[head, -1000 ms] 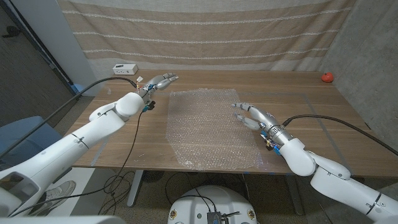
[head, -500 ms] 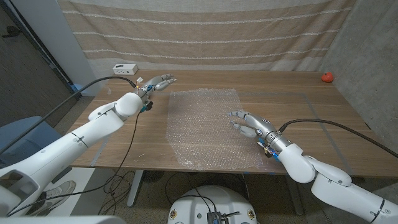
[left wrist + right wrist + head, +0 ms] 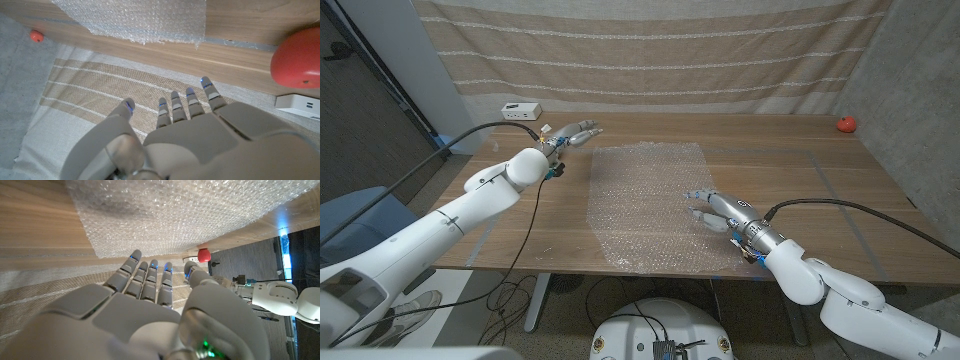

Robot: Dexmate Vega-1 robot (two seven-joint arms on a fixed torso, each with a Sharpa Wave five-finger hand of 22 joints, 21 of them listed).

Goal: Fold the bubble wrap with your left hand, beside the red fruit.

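Still pre-fold: left hand (image 3: 575, 133) open, empty, beside the flat bubble wrap (image 3: 650, 200); right hand (image 3: 718, 208) open above it; next, probably grip the near edge.

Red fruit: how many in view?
2. One red fruit sits at the table's far right corner; the second red fruit shows in the left wrist view beside a white box, hidden behind the left hand in the head view.

clear bubble wrap (image 3: 650, 200), red fruit (image 3: 846, 124), beige striped curtain (image 3: 650, 50)
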